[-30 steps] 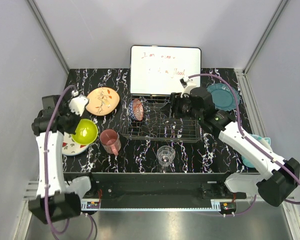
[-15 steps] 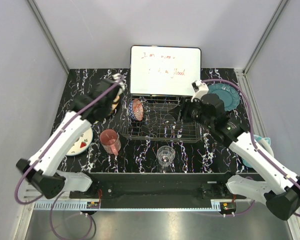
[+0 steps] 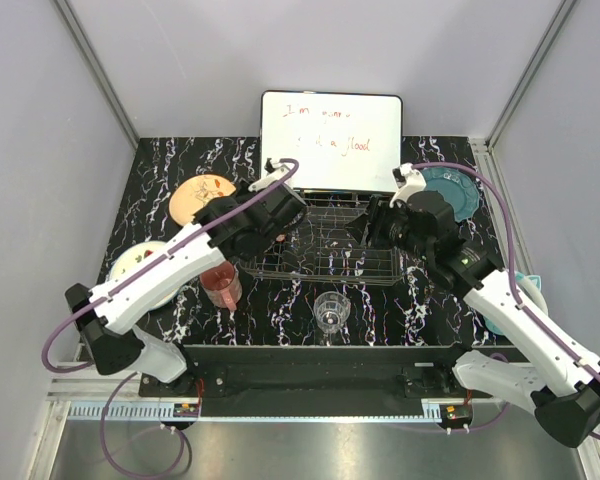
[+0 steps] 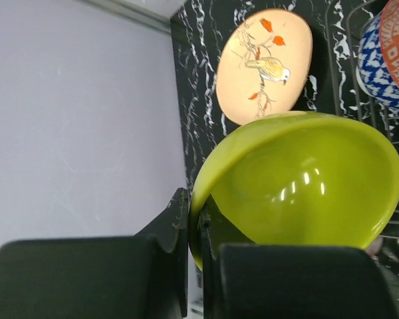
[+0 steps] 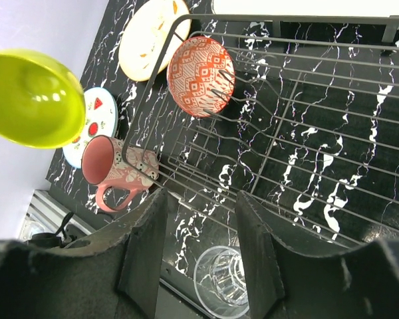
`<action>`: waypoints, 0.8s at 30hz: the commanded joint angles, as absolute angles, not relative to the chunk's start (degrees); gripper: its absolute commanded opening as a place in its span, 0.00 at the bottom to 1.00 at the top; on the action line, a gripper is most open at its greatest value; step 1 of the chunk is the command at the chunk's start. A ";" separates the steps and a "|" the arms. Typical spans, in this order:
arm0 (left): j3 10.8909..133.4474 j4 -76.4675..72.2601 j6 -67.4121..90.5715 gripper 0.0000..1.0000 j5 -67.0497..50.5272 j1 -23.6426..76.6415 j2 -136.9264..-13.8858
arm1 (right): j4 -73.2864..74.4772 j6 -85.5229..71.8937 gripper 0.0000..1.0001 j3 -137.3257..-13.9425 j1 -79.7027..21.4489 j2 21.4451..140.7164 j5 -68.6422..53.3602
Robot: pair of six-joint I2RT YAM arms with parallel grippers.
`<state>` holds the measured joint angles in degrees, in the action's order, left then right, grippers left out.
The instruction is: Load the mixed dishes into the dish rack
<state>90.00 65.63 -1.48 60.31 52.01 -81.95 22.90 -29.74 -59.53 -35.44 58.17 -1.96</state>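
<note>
My left gripper (image 4: 194, 219) is shut on the rim of the lime-green bowl (image 4: 299, 179), carried over the left end of the dish rack (image 3: 320, 250). The arm covers the bowl in the top view. The red patterned bowl (image 5: 201, 76) stands on edge inside the rack's left end. My right gripper (image 5: 201, 226) hangs open and empty above the rack's right half. On the table lie the peach plate (image 3: 202, 195), the white plate (image 3: 140, 262), the pink mug (image 3: 220, 283), the clear glass (image 3: 331, 310) and the teal plate (image 3: 448, 190).
A white whiteboard (image 3: 330, 140) with handwriting stands behind the rack. A light-blue dish (image 3: 525, 300) shows under the right arm at the table's right edge. Grey walls close in both sides and the back.
The left arm has swung right with the green bowl, from the table's left side to the rack's left end. The right gripper has drawn back slightly to the right, its jaws a little narrower.
</note>
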 commanded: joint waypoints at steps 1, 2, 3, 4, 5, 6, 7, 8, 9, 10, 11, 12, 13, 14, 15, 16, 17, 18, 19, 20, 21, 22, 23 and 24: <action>91.41 69.59 11.23 0.00 60.13 53.79 -85.33 | 22.59 -31.02 0.53 -59.33 -34.98 56.43 -0.35; 91.23 70.13 12.56 0.00 59.16 54.31 -86.91 | 22.67 -31.11 0.53 -59.33 -34.98 56.08 -0.26; 91.14 70.66 14.57 0.00 58.19 54.66 -87.79 | 22.85 -31.37 0.53 -59.15 -34.89 56.07 -0.35; 91.40 71.45 15.55 0.00 57.75 54.84 -88.76 | 22.76 -31.46 0.53 -59.15 -34.89 55.90 0.95; 91.84 71.98 16.43 0.00 57.14 54.93 -90.77 | 22.94 -31.64 0.53 -59.06 -34.81 55.64 1.05; 92.37 72.50 18.09 0.00 55.91 54.93 -91.83 | 23.03 -31.64 0.53 -58.89 -34.80 55.55 1.05; 92.90 73.12 18.71 0.00 55.55 54.93 -92.80 | 23.11 -31.55 0.53 -58.89 -34.63 55.46 1.05; 93.07 73.56 19.85 0.00 54.59 54.93 -94.55 | 23.46 -31.64 0.53 -59.06 -34.45 55.37 1.14; 93.08 73.74 20.30 0.00 54.67 54.93 -95.18 | 23.64 -31.55 0.53 -59.06 -34.28 55.28 1.06; 92.82 74.00 20.82 0.00 54.84 54.93 -96.23 | 23.99 -31.55 0.53 -59.15 -34.19 55.02 1.05; 92.64 74.18 22.05 0.00 55.80 54.93 -96.85 | 24.17 -31.55 0.53 -59.32 -33.93 54.93 0.88; 92.55 75.05 22.84 0.00 56.68 54.93 -97.46 | 24.17 -31.64 0.53 -59.24 -33.84 54.67 0.79; 92.55 75.32 23.55 0.00 57.47 54.84 -98.78 | 24.17 -31.64 0.53 -59.24 -33.66 54.41 0.62; 92.55 75.50 24.69 0.00 58.87 54.67 -99.31 | 24.26 -31.73 0.53 -59.15 -33.49 54.32 0.27; 92.90 75.93 25.31 0.00 59.50 54.49 -99.58 | 24.34 -31.82 0.53 -59.06 -33.40 54.32 0.18; 92.99 76.20 25.66 0.00 59.76 54.23 -100.10 | 24.52 -31.90 0.53 -58.98 -33.40 54.23 0.18; 93.16 76.29 26.53 0.00 60.55 54.14 -100.11 | 24.43 -31.90 0.53 -58.71 -33.14 54.32 0.18; 92.29 76.03 26.80 0.00 61.69 54.23 -99.85 | 24.52 -31.82 0.53 -58.54 -33.05 54.49 0.18; 91.94 75.94 26.89 0.00 62.66 54.23 -99.76 | 24.52 -31.90 0.53 -58.36 -33.05 54.58 0.09; 91.41 75.68 26.81 0.00 65.19 54.23 -99.76 | 24.61 -31.82 0.53 -58.27 -32.79 54.67 -1.57; 89.84 75.41 26.81 0.00 66.43 54.23 -99.76 | 24.52 -31.90 0.53 -58.27 -32.61 54.84 -1.76; 89.30 75.58 26.89 0.00 67.40 54.23 -100.28 | 24.52 -31.90 0.53 -58.36 -32.52 55.10 -1.84; 88.60 75.67 27.42 0.00 69.94 54.23 -100.54 | 24.43 -31.99 0.53 -58.53 -32.43 55.28 -2.11; 87.98 76.20 27.86 0.00 71.09 54.23 -101.07 | 24.43 -31.91 0.53 -58.71 -32.43 55.37 -2.28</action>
<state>89.56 75.33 24.88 61.21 54.46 -100.68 25.30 -31.57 -58.43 -32.99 55.24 -1.15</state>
